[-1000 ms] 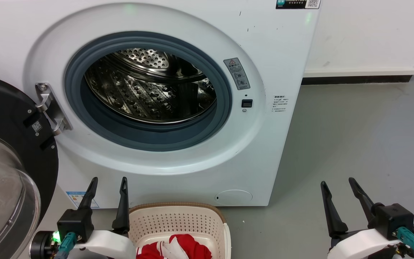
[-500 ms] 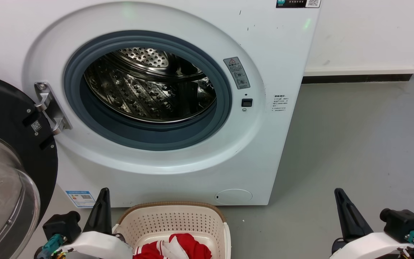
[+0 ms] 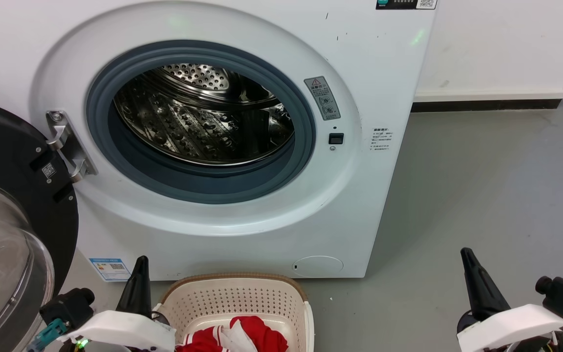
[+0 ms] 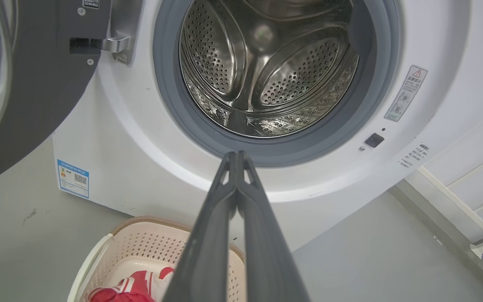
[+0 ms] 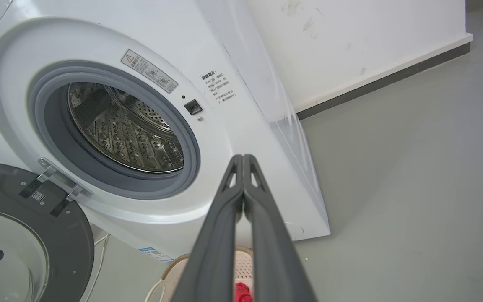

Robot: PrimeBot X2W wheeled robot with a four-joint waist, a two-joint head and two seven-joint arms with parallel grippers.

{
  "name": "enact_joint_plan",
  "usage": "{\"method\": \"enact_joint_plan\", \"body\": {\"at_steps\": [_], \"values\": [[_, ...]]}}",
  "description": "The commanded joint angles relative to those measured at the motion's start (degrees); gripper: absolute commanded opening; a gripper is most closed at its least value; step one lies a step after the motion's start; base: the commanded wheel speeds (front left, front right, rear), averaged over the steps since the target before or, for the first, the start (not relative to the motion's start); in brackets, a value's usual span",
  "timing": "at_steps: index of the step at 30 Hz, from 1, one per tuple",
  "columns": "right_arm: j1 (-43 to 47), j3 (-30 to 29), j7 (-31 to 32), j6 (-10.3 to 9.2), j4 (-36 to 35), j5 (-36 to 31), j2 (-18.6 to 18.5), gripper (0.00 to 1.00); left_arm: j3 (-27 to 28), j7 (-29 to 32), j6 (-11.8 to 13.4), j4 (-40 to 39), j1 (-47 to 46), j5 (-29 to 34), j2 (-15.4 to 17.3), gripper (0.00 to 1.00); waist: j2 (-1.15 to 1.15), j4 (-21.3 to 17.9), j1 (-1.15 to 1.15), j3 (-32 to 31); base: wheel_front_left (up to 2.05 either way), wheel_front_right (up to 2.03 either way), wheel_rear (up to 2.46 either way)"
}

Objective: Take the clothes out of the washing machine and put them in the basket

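- Basically done, by my read: both of the clothes [image 3: 242, 336] lie in the basket [image 3: 232, 279], plain red piece on the right, red-and-white striped one on the left.
- Drum [image 3: 198, 122] of the washing machine [image 3: 359, 205] shows bare steel in all three views; its lowest near part is hidden behind the grey seal in the head view.
- Door [image 3: 12, 161] is swung fully open to the left, which keeps the porthole clear for reaching.
- Basket stands on the floor [image 3: 482, 195] just in front of the machine, below the porthole. Likely put there so the drop from the drum is short.
- Left gripper [image 4: 237, 156]: jaws clenched, tips touching, nothing between them. It sits low, just left of the basket.
- Right gripper [image 5: 242, 158]: jaws clenched too, empty. It sits low on the right, well apart from the basket.
- Clothes vs jaws: just right of the left gripper and nearer than its tips, far left of the right gripper. Neither touches fabric.
- Both point at the machine front from either side, so it reads as a rest pose.
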Motion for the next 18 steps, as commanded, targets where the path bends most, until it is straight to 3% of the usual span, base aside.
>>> {"method": "enact_joint_plan", "body": {"at_steps": [1, 18], "values": [[-1.95, -0.17, 0.18, -0.01, -0.35, 2.53, -0.53, 0.0, 0.34, 0.35, -0.34, -0.5, -2.07, -2.33, 0.2, 0.0, 0.0, 0.02, 0.0, 0.02, 0.0, 0.0, 0.0], [-3.78, -0.99, 1.7, -0.01, 1.54, 17.51, -0.92, 0.0, 1.33, 3.12, -1.07, 0.67, -3.28, -16.77, -0.05, 0.0, 0.0, 0.21, 0.0, 0.28, 0.0, 0.0, 0.0]]}}
